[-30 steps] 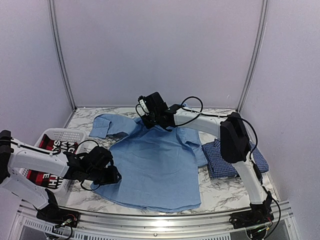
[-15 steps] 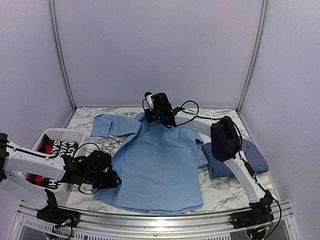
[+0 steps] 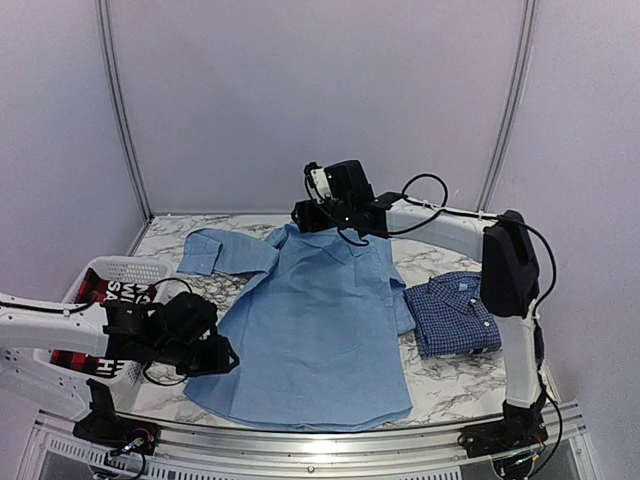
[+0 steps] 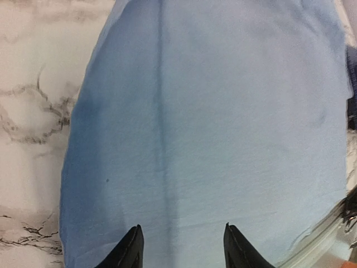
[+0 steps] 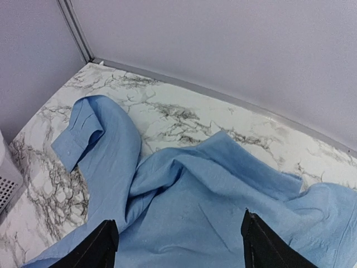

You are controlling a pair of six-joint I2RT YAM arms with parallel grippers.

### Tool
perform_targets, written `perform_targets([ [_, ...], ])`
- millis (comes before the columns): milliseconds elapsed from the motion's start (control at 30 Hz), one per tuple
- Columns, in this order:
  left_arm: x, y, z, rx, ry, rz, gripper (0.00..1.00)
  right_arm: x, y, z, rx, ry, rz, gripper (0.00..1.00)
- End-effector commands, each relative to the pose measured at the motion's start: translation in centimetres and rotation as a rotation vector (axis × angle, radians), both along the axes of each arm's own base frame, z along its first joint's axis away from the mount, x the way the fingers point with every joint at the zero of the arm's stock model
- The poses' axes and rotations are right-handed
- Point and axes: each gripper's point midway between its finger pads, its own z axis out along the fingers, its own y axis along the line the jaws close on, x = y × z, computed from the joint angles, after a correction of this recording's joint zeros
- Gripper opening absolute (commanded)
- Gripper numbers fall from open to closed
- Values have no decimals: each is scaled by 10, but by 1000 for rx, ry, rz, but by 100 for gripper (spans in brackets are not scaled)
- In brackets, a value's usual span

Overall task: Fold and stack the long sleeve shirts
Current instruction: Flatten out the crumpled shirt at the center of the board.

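Observation:
The light blue long sleeve shirt lies spread back-up on the marble table, one sleeve reaching to the far left. The dark blue checked shirt sits folded to its right. My left gripper is low at the blue shirt's near left hem. In the left wrist view that gripper is open over flat blue cloth, gripping nothing. My right gripper hovers above the collar end. In the right wrist view it stands open and empty above the rumpled shoulder cloth and the sleeve cuff.
A white laundry basket stands at the left edge with a red-and-black garment in it, close behind my left arm. A metal rail runs along the near edge. Walls close off the back and sides.
My right gripper has opened, let go of the collar and lifted almost straight up. The collar has dropped flat. My left gripper has opened wider at the hem.

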Motion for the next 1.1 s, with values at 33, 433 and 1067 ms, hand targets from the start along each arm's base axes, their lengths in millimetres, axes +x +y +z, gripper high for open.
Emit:
perform_targets([
  [33,41,-3,62,-15,-122,55,55,-41,5,-22,45,100,39,72],
  [433,217,91,110,259,-256,276,61,-104,-13,-56,31,192,83,71],
  [1067,393,118,20,412,-197,459,67,-148,-48,-63,26,228,69,71],
])
